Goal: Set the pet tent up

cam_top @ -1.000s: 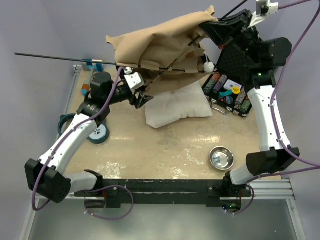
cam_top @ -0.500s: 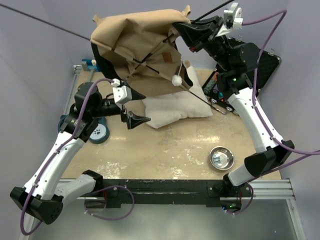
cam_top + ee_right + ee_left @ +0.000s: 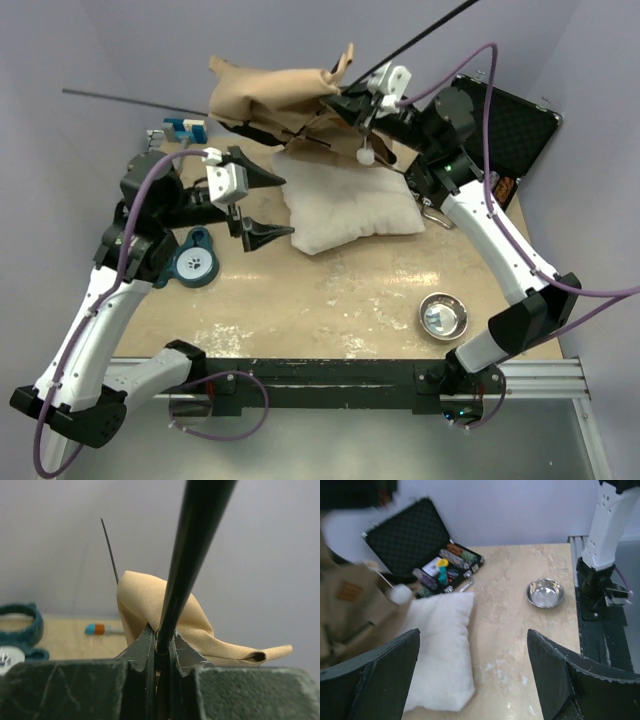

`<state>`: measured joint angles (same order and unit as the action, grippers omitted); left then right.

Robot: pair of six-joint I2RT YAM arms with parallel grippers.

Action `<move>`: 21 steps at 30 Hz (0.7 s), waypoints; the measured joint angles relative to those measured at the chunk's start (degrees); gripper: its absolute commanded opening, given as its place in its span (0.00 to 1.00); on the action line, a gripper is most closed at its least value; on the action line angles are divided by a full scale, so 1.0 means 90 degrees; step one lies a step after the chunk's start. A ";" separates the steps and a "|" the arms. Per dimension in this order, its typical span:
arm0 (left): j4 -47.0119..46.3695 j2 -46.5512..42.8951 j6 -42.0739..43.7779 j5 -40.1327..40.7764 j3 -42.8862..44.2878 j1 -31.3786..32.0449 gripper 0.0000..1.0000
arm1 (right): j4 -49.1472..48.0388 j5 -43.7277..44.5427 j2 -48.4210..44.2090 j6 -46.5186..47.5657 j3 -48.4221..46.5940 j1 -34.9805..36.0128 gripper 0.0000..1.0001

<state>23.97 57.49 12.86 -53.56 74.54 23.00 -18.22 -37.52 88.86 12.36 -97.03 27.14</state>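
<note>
Right wrist: right claw (image 3: 161,647) clenched on a tent (image 3: 145,597) pole (image 3: 190,555); left claw (image 3: 268,205) released, hovering beside cushion (image 3: 350,210) above desk (image 3: 340,300).

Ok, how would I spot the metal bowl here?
Find the beige table, then its near right corner by the right arm's base. The bowl sits alone there, apart from the white cushion: small, round, shiny steel.
</note>
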 measured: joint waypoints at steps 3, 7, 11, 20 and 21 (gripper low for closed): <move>-0.0007 0.0231 -0.0002 0.0151 0.0964 0.0000 0.92 | 0.0729 -0.0182 -0.0316 0.0816 0.0342 0.0126 0.00; -0.0345 0.0634 -0.0272 0.0129 0.2086 0.0000 0.91 | 0.1511 -0.0347 -0.0738 0.1406 0.0585 0.0335 0.00; -0.1591 0.1090 -0.1498 -0.0119 0.2681 0.0000 0.89 | 0.1970 -0.0345 -0.1086 0.1659 0.0937 0.0610 0.00; -0.4345 0.2645 -0.4578 -0.0226 0.4279 0.0328 0.78 | 0.2472 -0.0068 -0.1156 0.1600 0.1316 0.1146 0.00; -0.4437 0.2705 -0.4692 -0.0221 0.4379 0.0435 0.77 | 0.2504 -0.0034 -0.1154 0.1571 0.1324 0.1195 0.00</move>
<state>-15.97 81.84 -29.36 -55.55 113.95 26.92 4.32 -37.82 78.48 26.50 -85.12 37.89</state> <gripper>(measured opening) 0.809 0.077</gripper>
